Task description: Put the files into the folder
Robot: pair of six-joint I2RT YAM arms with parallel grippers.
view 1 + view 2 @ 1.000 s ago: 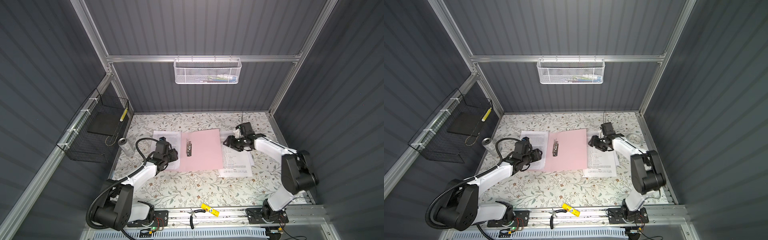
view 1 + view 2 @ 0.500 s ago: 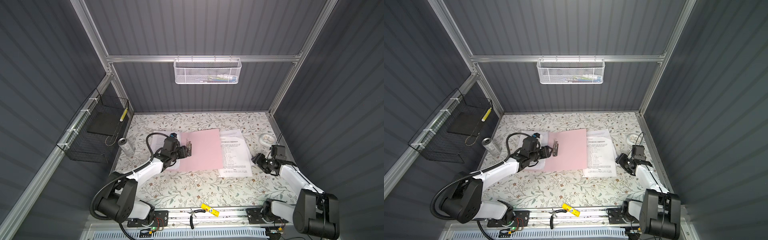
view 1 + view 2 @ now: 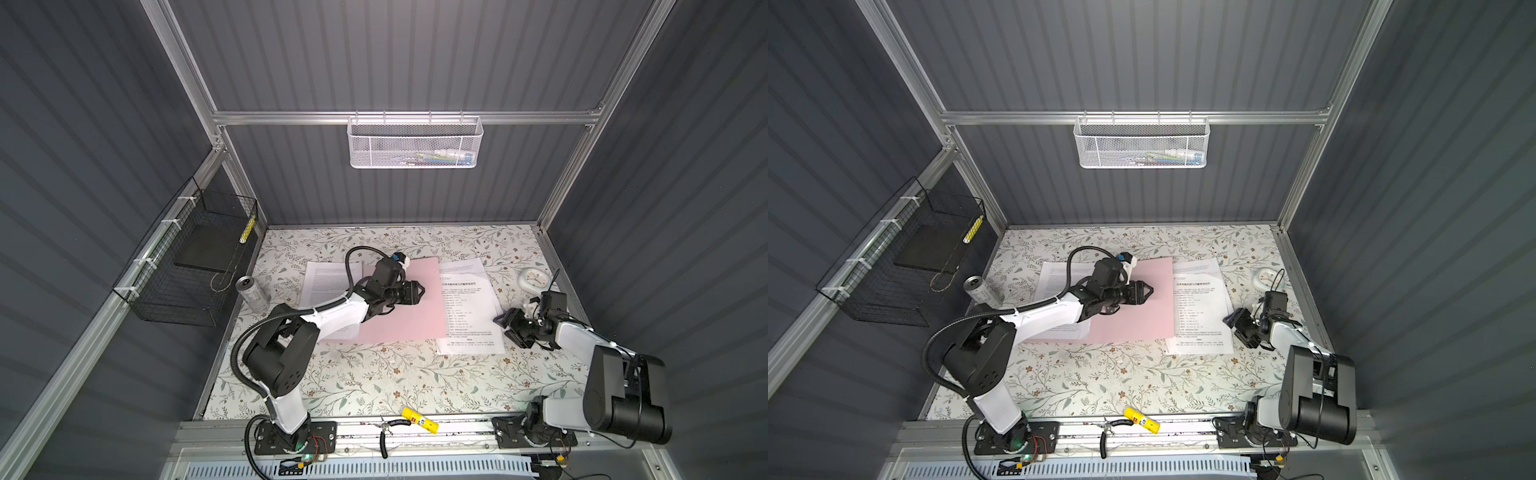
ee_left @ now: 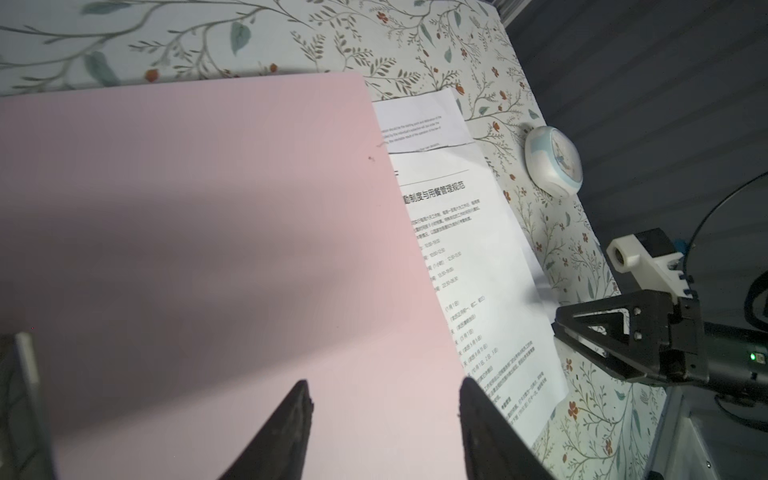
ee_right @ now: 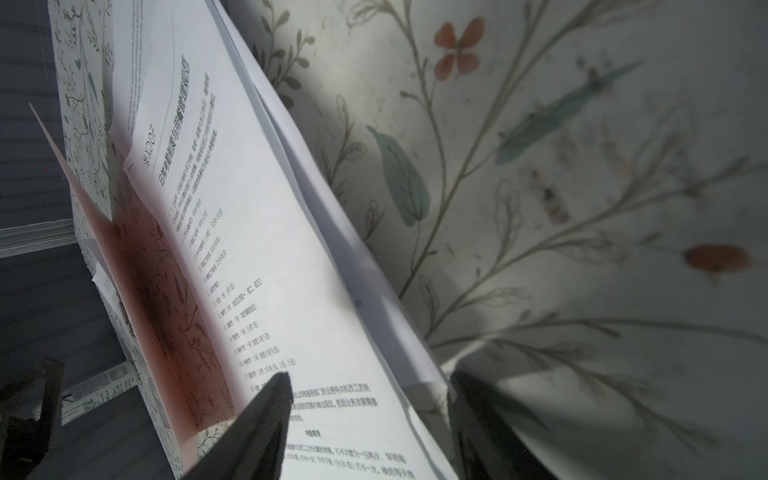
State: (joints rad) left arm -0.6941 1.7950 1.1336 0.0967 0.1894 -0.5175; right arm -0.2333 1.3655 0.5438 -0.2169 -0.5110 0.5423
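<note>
The pink folder (image 3: 411, 316) (image 3: 1142, 316) lies in the middle of the table, its right edge raised, with a white sheet (image 3: 324, 282) along its left side. The files (image 3: 469, 307) (image 3: 1200, 307), white printed sheets, lie stacked against its right edge. My left gripper (image 3: 422, 291) (image 3: 1151, 289) (image 4: 384, 386) hovers open over the folder with only pink surface between its fingers; its arm hides the folder's clip. My right gripper (image 3: 505, 326) (image 3: 1233, 326) (image 5: 370, 378) is open low at the files' right edge (image 5: 415, 374), which runs between its fingers. It also shows in the left wrist view, right gripper (image 4: 557, 322).
A round white clock (image 3: 536, 279) (image 4: 552, 166) sits behind the right gripper. A can (image 3: 253, 293) lies at the table's left edge below a black wire basket (image 3: 187, 266). A yellow tube (image 3: 419, 419) and pliers (image 3: 388, 428) rest on the front rail.
My left gripper has moved right, from beside the folder to over its middle. My right arm swung from the files' far end out to the right, then came in to their right edge.
</note>
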